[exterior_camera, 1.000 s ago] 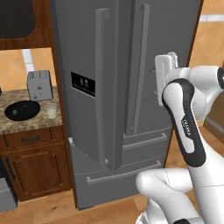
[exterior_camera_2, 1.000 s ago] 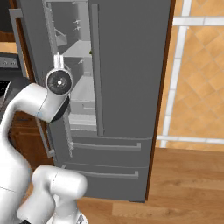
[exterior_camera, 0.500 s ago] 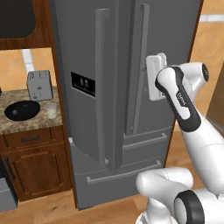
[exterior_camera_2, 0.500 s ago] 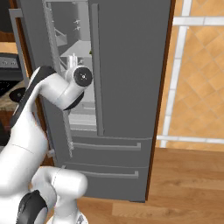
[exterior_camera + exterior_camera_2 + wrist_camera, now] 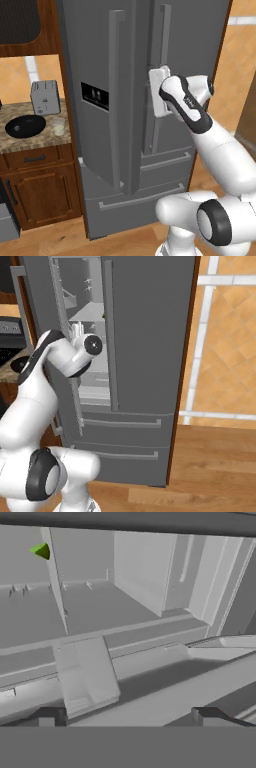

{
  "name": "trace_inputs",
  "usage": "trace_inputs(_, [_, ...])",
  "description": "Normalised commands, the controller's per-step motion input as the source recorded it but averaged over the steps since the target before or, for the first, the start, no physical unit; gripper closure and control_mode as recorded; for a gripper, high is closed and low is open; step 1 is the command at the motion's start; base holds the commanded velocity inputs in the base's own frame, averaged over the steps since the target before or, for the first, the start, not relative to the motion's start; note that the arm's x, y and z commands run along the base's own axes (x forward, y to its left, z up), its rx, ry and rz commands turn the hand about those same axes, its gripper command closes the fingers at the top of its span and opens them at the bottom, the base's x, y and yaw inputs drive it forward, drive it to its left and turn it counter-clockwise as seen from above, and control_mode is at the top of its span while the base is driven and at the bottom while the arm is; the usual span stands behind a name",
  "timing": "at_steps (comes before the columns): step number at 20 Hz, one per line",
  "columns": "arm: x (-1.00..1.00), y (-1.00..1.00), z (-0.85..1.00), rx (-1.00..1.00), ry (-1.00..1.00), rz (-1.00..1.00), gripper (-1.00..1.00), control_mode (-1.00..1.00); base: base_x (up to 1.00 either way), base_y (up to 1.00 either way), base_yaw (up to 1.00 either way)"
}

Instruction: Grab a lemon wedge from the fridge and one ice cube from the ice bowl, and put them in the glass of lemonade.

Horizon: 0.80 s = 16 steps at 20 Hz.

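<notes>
The grey steel fridge (image 5: pixel 100 60) stands with its left door swung open, and its shelves show in the right base view (image 5: pixel 87 316). My gripper (image 5: pixel 76 331) reaches into the open compartment at shelf height; from the left its white hand (image 5: pixel 157 92) sits at the gap between the doors. In the hand view the lemon wedge (image 5: pixel 41 550), tiny and yellow-green, lies far back at the upper left, well away from my open, empty gripper (image 5: pixel 129 716). The black ice bowl (image 5: pixel 24 125) and the glass of lemonade (image 5: pixel 58 126) stand on the counter to the left of the fridge.
A grey two-slot toaster (image 5: pixel 45 97) stands behind the bowl on the stone counter (image 5: pixel 15 142). The open door (image 5: pixel 65 356) hangs just left of my forearm. Grey shelves and a door bin (image 5: pixel 85 677) lie close under the hand.
The arm has swung left, and the hand has gone from beside the right door into the open left compartment. The jaws have stayed open.
</notes>
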Motion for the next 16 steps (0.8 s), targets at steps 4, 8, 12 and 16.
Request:
trace_inputs(4, [-0.43,0.93,-0.19,0.0,-0.01,0.07,-1.0,-1.0,0.0,0.0,0.0])
trace_inputs(8, [-1.0,1.0,-0.23,-0.03,-0.05,0.17,-1.0,-1.0,0.0,0.0,0.0])
trace_inputs(12, [-0.58,1.0,-0.21,-0.05,0.0,0.13,-1.0,-1.0,0.0,0.0,0.0])
trace_inputs(16, [0.31,1.0,-0.31,-0.16,0.12,0.01,-1.0,-1.0,0.0,0.0,0.0])
